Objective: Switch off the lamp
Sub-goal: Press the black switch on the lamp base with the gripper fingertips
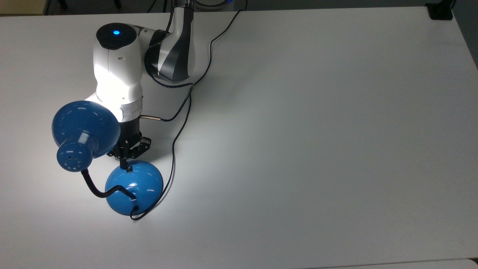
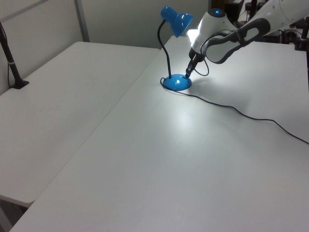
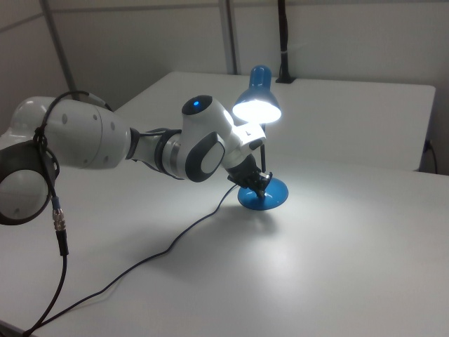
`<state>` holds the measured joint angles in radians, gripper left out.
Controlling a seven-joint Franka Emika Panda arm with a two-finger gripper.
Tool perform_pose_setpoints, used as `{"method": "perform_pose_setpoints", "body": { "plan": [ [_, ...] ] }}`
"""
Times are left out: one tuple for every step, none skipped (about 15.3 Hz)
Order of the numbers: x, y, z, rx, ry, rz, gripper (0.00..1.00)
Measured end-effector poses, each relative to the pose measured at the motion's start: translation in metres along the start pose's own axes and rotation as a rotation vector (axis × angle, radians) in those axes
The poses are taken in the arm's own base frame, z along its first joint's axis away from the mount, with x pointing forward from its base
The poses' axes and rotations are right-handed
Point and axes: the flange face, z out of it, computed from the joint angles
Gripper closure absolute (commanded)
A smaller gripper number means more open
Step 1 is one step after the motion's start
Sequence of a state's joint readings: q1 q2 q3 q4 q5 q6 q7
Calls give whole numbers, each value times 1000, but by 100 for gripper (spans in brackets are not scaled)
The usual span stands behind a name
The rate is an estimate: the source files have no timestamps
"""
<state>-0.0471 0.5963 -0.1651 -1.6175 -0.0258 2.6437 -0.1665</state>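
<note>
The claw [image 1: 123, 161] is tipped down over the far edge of the lamp's blue base [image 1: 140, 188], its fingers drawn together into one narrow black point that sits right at the small black switch [image 1: 129, 169]. Whether the tip is actually touching the switch or a hair above it, I can't make out. Nothing is held between the fingers.

The lamp [image 2: 175, 21] stands toward the top view's left of the white table [image 1: 317, 130], its bendy black neck [image 1: 98, 188] curling off the base and the cone shade [image 1: 85, 129] hanging beside the robot's wrist. The bulb is lit: a bright pool falls on the table, and the white forearm [image 1: 117, 78] glows where the light hits it. So the switch is not yet thrown.

Trouble could come a few ways. The dome is glossy and rounded, so a point landing off the switch may skid down the slope. A push with too much sideways lean might shove the light base across the table instead of rocking the switch. The wrist is close under the shade and could nudge it. The black cord [image 1: 183, 123] trails just to the top view's right.
</note>
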Motion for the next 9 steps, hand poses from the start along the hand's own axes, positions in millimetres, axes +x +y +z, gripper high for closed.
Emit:
{"method": "perform_pose_setpoints", "body": {
  "plan": [
    [1,0,-1,0,3,0,100],
    [2,-1,-2,1,5,3,100],
    [2,-2,-2,3,5,9,100],
    [3,-4,-2,6,6,12,100],
    [3,-7,-2,9,7,12,100],
    [4,-9,-2,12,7,11,100],
    [4,-11,-2,15,8,10,100],
    [4,-12,-2,17,8,9,100],
    [4,-13,-2,18,8,9,100]
  ]
}}
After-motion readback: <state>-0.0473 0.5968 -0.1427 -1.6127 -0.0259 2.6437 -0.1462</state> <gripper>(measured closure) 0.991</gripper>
